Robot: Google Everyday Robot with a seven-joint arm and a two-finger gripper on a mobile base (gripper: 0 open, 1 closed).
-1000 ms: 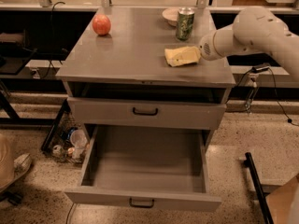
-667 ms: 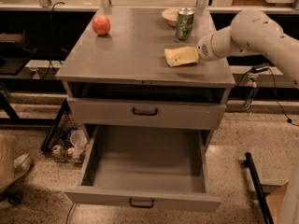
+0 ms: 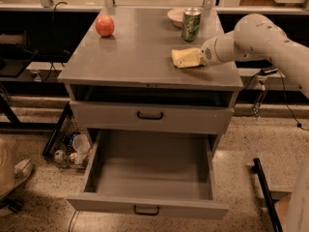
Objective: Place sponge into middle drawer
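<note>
Cabinet top (image 3: 140,57): gripper (image 3: 202,57) at sponge (image 3: 186,58) rt edge, grip can't tell; middle drawer (image 3: 149,209) open.

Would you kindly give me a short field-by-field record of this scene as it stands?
sponge: pale yellow, lying on the cabinet top, right side, just in front of the green can
gripper: at the sponge's right edge, low over the cabinet top
middle drawer: pulled open, nothing visible inside
apple: back left of the cabinet top
bowl: back edge, left of the green can
status: sponge not yet in the middle drawer
</note>
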